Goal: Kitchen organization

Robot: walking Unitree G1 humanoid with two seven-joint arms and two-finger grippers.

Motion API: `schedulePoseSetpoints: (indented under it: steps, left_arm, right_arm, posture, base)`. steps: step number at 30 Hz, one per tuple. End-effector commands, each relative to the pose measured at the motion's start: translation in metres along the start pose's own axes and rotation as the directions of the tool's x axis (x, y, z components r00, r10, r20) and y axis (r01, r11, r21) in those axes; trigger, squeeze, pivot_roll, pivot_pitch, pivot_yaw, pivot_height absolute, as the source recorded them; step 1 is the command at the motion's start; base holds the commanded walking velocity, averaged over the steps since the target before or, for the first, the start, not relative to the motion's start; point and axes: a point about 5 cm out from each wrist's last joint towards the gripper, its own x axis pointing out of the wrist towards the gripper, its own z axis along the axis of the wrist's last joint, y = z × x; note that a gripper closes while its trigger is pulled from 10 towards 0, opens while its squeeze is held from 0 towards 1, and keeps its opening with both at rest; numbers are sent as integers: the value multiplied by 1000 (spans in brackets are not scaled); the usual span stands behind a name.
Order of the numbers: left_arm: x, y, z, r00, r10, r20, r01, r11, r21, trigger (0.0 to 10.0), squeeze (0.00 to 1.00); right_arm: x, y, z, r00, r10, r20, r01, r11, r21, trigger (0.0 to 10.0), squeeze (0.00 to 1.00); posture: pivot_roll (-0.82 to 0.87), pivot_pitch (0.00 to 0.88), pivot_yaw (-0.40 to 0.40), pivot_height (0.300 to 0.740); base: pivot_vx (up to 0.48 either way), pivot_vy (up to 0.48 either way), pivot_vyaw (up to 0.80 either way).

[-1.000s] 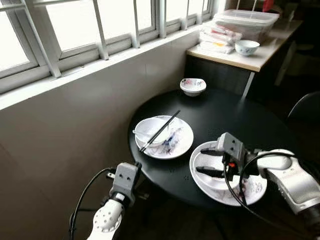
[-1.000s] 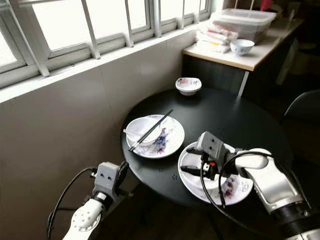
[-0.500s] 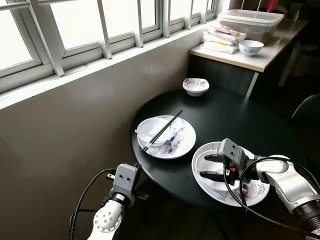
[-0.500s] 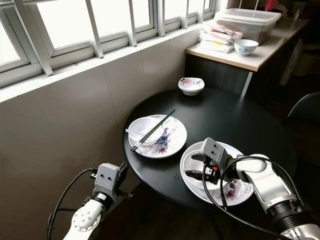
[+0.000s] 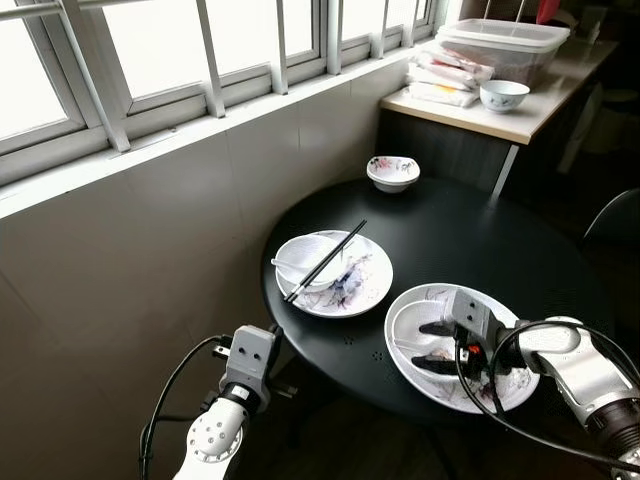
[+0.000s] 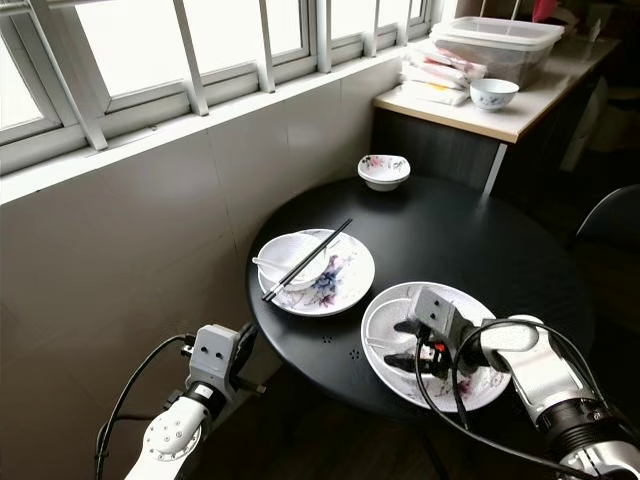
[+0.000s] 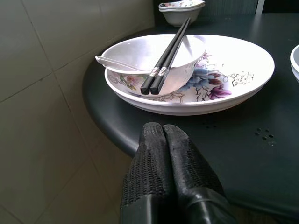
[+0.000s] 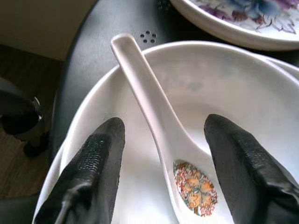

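On the round black table, right gripper spread wide astride white spoon, no legible writing

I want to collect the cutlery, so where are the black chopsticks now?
The pair of black chopsticks lies across the white bowl on the floral plate, at the round black table's window-side edge, left of the right claw.

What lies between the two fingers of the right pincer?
In the right wrist view, a white ceramic spoon lies between the open right pincer's fingers, resting in a white bowl.
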Motion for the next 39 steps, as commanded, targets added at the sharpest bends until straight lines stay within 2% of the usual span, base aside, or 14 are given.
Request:
schedulePoseSetpoints:
  steps: [1,7,19,20,21,22,23,24,35,39]
  left_arm:
    - [1,1,1,1000,-1,6,1,1000,-4,10000,0]
    - [2,1,1,1000,-2,5,2,1000,-3,10000,0]
    - [2,-1,0,1000,-3,3,3,1000,-7,10000,0]
    - [2,-1,0,1000,-3,2,3,1000,-8,10000,0]
    - [2,-1,0,1000,-3,2,3,1000,-8,10000,0]
    - [2,-1,0,1000,-3,2,3,1000,-8,10000,0]
    - [2,-1,0,1000,-4,1,4,1000,-9,10000,0]
    - [2,-1,0,1000,-4,1,4,1000,-9,10000,0]
    - [2,-2,-1,1000,-7,-5,7,1000,-15,10000,0]
    - [2,-2,-2,1000,-7,-6,7,1000,-17,10000,0]
  right_arm:
    - [1,-3,3,1000,12,-2,-12,1000,-21,10000,0]
    - [5,-7,-11,999,-26,-47,27,999,23,10000,0]
    - [9,-12,-23,995,-56,-77,64,992,105,10000,0]
    - [9,-12,-23,995,-58,-80,67,992,107,7686,0]
    - [10,-12,-23,995,-58,-81,67,992,107,7686,0]
    - [10,-13,-23,994,-65,-82,74,991,111,2314,0]
    - [10,-13,-23,994,-70,-83,80,990,113,2314,0]
    - [10,-13,-24,994,-75,-84,84,989,121,0,0]
    - [17,-13,-11,998,-52,-25,54,994,90,0,0]
    - [20,-15,1,996,-84,26,82,996,46,0,0]
  posture:
    - [-105,0,22,740]
    - [-99,0,20,740]
    - [-95,0,16,740]
    - [-96,0,15,740]
    - [-96,0,15,740]
    - [-96,0,15,740]
    - [-96,0,15,740]
    - [-97,0,15,740]
    - [-99,0,13,740]
    - [-99,0,12,740]
  base:
    - [0,0,0]
    - [0,0,0]
    - [0,0,0]
    - [0,0,0]
    - [0,0,0]
    - [0,0,0]
    - [0,0,0]
    - [0,0,0]
    - [0,0,0]
    - [0,0,0]
